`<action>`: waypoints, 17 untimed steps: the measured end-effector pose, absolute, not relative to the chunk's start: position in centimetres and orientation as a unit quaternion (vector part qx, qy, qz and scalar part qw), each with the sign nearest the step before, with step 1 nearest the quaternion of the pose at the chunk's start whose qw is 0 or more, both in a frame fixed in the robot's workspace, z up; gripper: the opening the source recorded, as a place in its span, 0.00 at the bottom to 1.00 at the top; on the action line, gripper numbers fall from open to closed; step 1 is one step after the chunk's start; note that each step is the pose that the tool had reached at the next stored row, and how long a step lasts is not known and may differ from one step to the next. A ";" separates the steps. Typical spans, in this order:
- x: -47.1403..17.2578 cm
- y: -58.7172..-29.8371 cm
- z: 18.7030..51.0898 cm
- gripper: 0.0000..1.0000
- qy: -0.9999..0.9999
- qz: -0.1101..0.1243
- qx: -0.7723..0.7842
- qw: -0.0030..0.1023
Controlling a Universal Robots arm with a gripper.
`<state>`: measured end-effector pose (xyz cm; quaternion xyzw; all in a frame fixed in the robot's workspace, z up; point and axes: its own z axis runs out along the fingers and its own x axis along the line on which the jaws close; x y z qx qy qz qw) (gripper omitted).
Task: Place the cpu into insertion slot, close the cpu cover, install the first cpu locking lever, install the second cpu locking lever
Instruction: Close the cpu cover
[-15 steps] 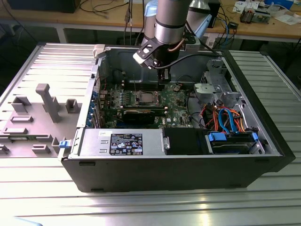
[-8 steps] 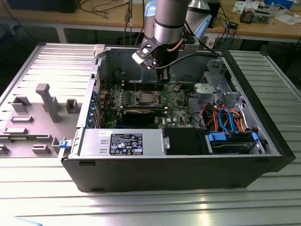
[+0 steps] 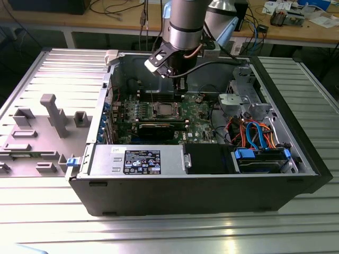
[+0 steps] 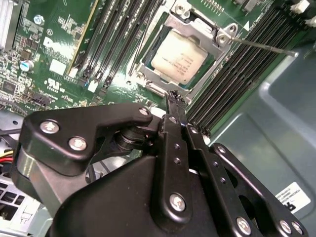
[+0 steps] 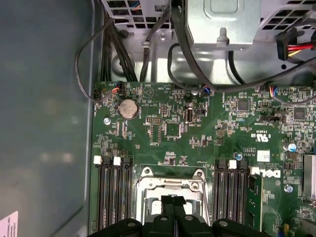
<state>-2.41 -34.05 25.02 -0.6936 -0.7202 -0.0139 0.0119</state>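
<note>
While the cpu (image 4: 180, 55) lies under the closed cover (image 4: 197, 25), the fingers (image 4: 174, 106) hang near the cover's edge, pressed together and holding nothing; one thin lever (image 4: 261, 45) sticks out aside.

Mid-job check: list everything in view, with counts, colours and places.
computer case: one, black, open
motherboard: one, green, inside the case
cpu: one, silver, mid-board
cpu cover: one, silvery, down around the cpu
locking lever: one, silver rod, off the cover's corner
memory slots: several, black, flanking the cpu
coin cell: one, silver, on motherboard
cables: several, orange and blue, exterior view's right
gripper: one, black, shut, tips by the cover's edge
</note>
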 end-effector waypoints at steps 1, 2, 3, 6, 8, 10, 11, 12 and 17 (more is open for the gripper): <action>-2.6 -34.1 25.0 0.11 -0.720 -0.014 -0.694 0.012; -2.8 -34.0 25.0 0.11 -0.720 -0.014 -0.694 0.012; -2.9 -34.0 25.0 0.11 -0.720 -0.014 -0.694 0.012; -3.2 -34.0 24.9 0.11 -0.720 -0.014 -0.694 0.012; -3.6 -34.0 24.8 0.11 -0.720 -0.014 -0.694 0.012; -4.1 -34.1 24.7 0.11 -0.720 -0.014 -0.694 0.012; -4.3 -34.1 24.6 0.11 -0.720 -0.014 -0.693 0.012; -4.5 -34.1 24.5 0.11 -0.720 -0.014 -0.693 0.012; -5.3 -34.2 24.1 0.11 -0.721 -0.014 -0.693 0.012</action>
